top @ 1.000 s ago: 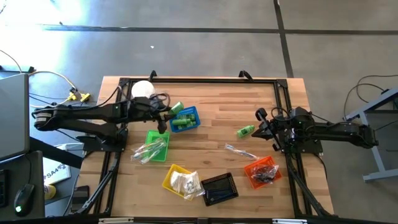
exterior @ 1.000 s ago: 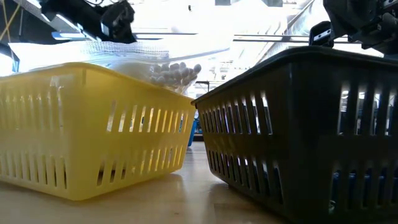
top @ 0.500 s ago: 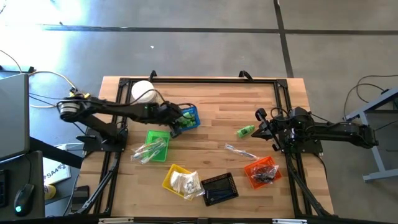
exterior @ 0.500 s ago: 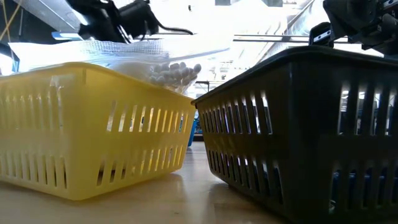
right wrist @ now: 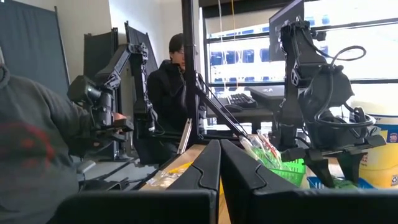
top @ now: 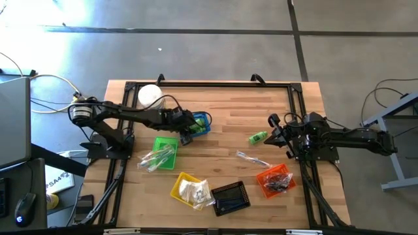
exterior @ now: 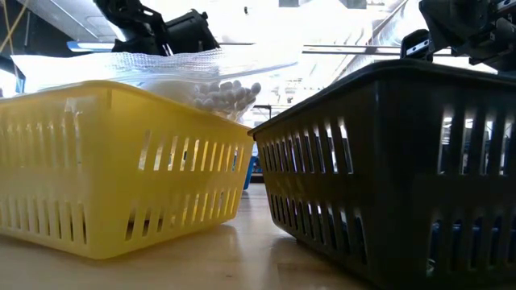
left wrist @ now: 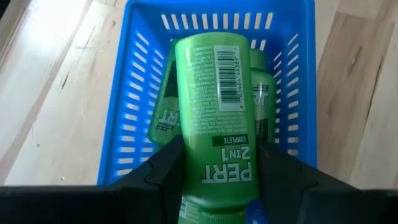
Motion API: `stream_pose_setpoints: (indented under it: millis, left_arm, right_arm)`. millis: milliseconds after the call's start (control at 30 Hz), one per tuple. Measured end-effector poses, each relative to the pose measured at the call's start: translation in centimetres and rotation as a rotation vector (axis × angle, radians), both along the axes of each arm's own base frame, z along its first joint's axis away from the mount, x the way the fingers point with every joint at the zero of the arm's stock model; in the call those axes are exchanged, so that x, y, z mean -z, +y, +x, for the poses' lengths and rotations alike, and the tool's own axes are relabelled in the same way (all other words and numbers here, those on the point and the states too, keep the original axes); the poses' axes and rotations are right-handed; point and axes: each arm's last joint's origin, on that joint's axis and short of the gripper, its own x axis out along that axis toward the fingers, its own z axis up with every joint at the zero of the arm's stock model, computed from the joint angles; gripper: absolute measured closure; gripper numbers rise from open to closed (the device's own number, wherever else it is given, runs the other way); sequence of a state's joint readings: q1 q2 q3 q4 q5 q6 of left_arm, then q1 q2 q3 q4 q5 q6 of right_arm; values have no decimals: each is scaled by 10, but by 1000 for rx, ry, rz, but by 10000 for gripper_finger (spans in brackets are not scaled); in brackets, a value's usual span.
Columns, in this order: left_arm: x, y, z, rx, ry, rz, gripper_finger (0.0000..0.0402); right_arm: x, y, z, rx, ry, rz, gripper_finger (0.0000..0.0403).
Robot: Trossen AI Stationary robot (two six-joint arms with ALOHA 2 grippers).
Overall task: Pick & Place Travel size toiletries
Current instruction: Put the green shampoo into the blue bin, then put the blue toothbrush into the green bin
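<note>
My left gripper [top: 188, 128] is over the blue basket [top: 201, 124], shut on a bright green bottle [left wrist: 214, 99]. At least three more green bottles [left wrist: 163, 112] lie in that blue basket [left wrist: 130, 106]. Another green bottle [top: 258, 137] and a clear sachet [top: 251, 158] lie flat on the table. The green basket [top: 164, 151] holds clear sachets, the yellow basket [top: 186, 189] white packets, and the orange basket [top: 274, 179] dark pieces. My right gripper [top: 275, 134] waits shut near the table's right edge [right wrist: 219, 155]. My left gripper pinches the green bottle between its two fingers [left wrist: 165, 168], one on each flat side, at the labelled end [left wrist: 224, 177] nearest the wrist. The bottle points away from the wrist, along the fingers, over the blue basket. Whether it touches the bottles beneath, I cannot tell.
A big white-lidded jar [top: 149, 95] stands at the far left. The black basket [top: 230, 197] sits at the near edge beside the yellow one. A black frame [top: 209, 85] rims the table. Bare wood lies in the middle. People sit in the room beyond [right wrist: 168, 93].
My left gripper has lowered the green bottle toward the blue basket. It has stayed shut on the bottle.
</note>
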State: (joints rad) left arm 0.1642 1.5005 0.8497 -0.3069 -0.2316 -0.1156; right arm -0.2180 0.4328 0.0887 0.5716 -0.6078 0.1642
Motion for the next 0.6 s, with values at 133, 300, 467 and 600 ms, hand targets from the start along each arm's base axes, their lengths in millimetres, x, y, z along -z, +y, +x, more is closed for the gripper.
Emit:
stream_pose_setpoints:
  millis: [133, 300, 467, 600]
  left_arm:
    - [0, 0, 0, 6, 3, 3, 224]
    - [-2, 0, 1, 0, 18, 9, 148]
    - [-20, 2, 5, 10, 54, 42, 83]
    - [-46, 2, 9, 9, 104, 30, 65]
  right_arm:
    - [0, 0, 0, 0, 0, 0, 401]
    - [0, 0, 0, 0, 0, -1, 400]
    - [0, 0, 0, 2, -2, -6, 400]
    - [0, 0, 0, 3, -2, -6, 400]
